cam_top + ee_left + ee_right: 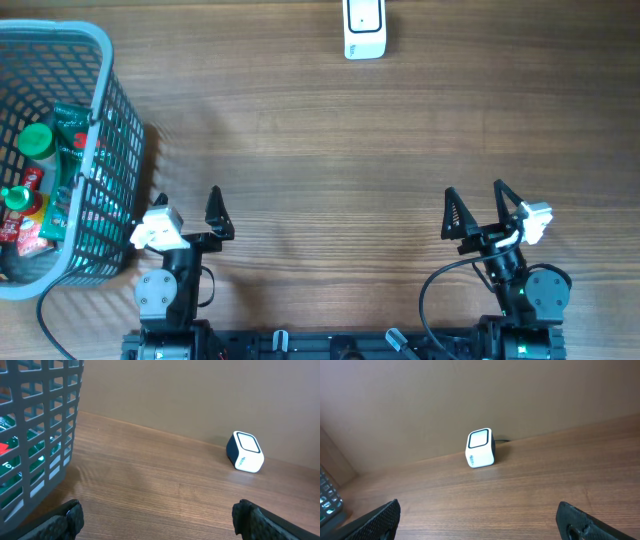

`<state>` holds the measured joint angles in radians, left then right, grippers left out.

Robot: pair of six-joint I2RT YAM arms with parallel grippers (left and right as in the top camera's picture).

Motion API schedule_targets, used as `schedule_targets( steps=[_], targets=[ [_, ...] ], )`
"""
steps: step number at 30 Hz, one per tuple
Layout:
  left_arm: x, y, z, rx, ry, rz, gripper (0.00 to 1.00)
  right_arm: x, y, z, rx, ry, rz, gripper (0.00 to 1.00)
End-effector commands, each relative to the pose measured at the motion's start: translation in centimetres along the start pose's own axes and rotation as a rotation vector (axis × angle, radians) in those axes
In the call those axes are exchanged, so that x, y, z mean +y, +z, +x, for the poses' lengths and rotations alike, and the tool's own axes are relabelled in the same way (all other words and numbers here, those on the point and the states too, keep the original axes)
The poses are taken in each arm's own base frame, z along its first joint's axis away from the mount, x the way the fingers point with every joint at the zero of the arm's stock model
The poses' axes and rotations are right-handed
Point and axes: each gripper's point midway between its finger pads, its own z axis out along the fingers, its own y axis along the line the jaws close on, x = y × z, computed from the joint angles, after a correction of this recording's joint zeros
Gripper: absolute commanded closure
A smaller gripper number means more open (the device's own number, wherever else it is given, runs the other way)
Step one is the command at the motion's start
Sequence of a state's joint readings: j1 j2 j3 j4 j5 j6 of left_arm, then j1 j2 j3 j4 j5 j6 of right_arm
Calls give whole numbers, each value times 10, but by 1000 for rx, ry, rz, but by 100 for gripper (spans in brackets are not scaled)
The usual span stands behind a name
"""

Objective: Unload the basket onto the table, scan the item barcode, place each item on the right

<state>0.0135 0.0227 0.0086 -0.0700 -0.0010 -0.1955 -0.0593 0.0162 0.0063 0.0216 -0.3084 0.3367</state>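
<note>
Grey basket [115, 190] — one; scanner [364, 28] — one.

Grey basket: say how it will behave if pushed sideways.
The basket probably stays stiff, its lattice walls looking like moulded plastic. It likely slides rather than tips on the smooth table, weighted by the items inside.

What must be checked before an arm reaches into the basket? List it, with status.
1. Left gripper open and empty: ok.
2. Right gripper open and empty: ok.
3. Basket holds items: ok, a green-capped bottle shows inside.
4. Basket beside the left gripper, likely in its reach: ok.
5. Scanner standing, table bare between it and the grippers: ok.
6. Barcode visible on any item: cannot tell.
</note>
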Motion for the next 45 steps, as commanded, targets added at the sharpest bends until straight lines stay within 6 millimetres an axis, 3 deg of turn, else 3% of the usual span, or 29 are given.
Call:
schedule_targets(
  steps=[1,18,24,35,40,45],
  targets=[
    [-4,0,5,20,17,24,0,-1,0,-2,-13,4,9,1],
    [-5,0,5,22,5,30,0,-1,0,-2,-13,4,9,0],
    [-36,-5,-10,0,2,195,0,-1,0,-2,-13,4,9,0],
    [-69,-30,-130,-170,-4,243,0,-1,0,-2,-13,4,9,0],
    [-76,-17,-184,-137,-12,192,0,-1,0,-2,-13,4,9,0],
    [-57,3,-248,-62,-49,-40,0,-1,0,-2,-13,3,9,0]
  ],
)
